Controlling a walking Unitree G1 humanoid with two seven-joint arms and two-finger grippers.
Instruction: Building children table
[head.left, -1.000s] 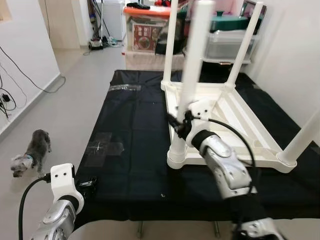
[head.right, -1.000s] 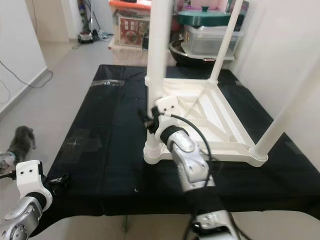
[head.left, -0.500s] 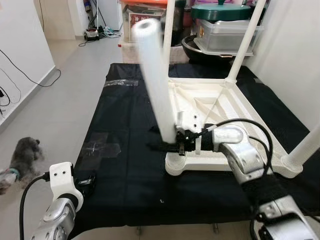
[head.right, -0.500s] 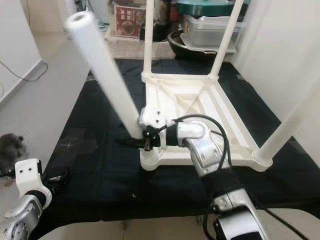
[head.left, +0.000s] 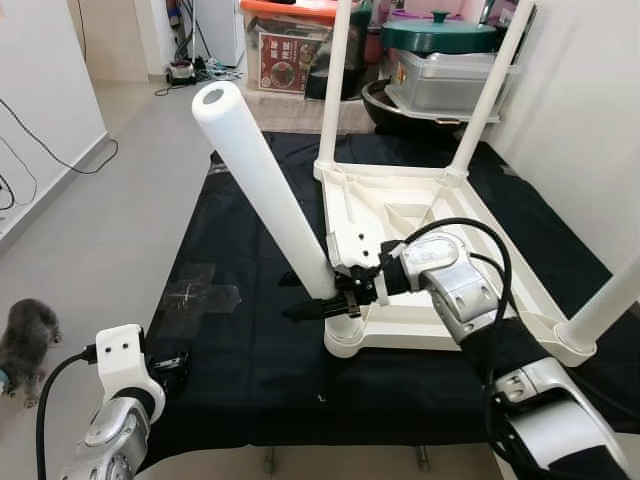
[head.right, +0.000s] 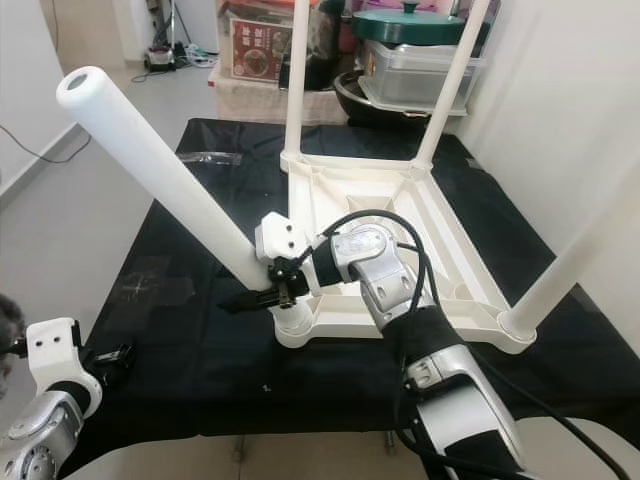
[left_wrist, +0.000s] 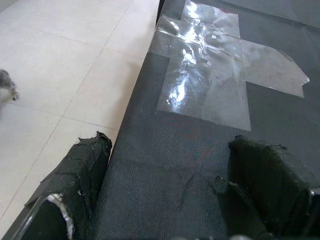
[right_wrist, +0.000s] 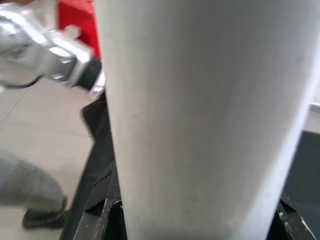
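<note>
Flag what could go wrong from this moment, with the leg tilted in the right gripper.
1. The right gripper holds the white table leg near its lower end, tilted away from the corner socket; the long free end could lever it out of the grip.
2. Pushed in at this angle, the leg may jam or shift the upturned table top on the black cloth.
3. A small grey animal stands on the floor where the leg might fall.

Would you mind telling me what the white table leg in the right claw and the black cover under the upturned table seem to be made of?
Table leg: likely moulded plastic, matte white, a smooth hollow tube with an open end. Black cover: seemingly woven fabric, matte, its weave visible in the left wrist view, patched with glossy clear tape.
</note>
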